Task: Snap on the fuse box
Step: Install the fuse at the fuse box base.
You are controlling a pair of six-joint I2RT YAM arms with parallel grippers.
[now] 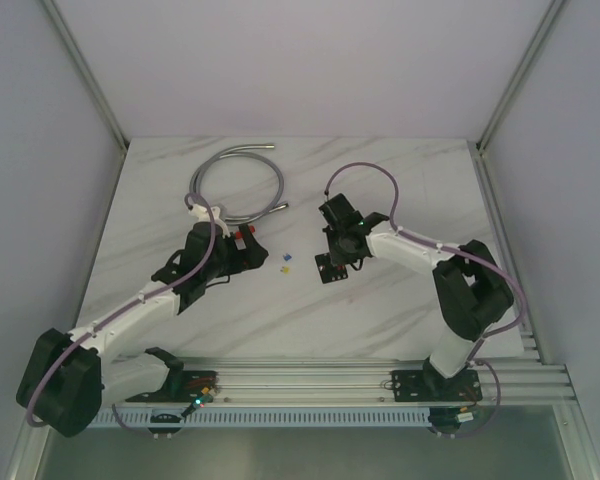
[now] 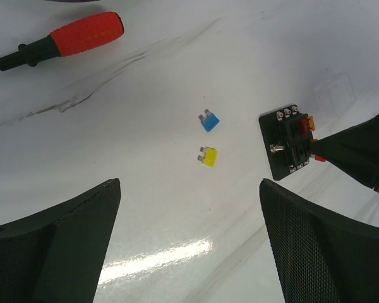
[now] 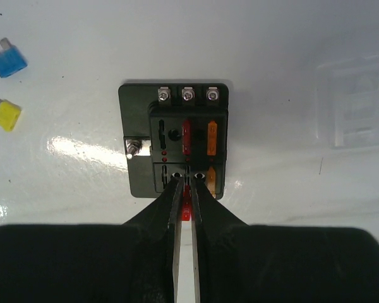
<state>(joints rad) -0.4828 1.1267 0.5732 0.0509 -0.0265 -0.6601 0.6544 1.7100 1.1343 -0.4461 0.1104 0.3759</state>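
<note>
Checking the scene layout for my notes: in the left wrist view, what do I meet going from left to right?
Red-handled screwdriver → blue fuse → fuse box → right gripper, shut on a red fuse. The yellow fuse sits directly below the blue one, so it is left out.

Stretches the left arm [image 1: 130, 310] up and to the right from its base, wrist tipped down over the table. Holds the left gripper [image 2: 189, 189] wide open, fingers [image 2: 69, 246] well apart, with nothing between them. Folds the right arm [image 1: 460, 290] at the elbow and reaches left, wrist pitched down. Pinches a red fuse [image 3: 186, 211] between the nearly closed tips of the right gripper [image 3: 185, 184].
</note>
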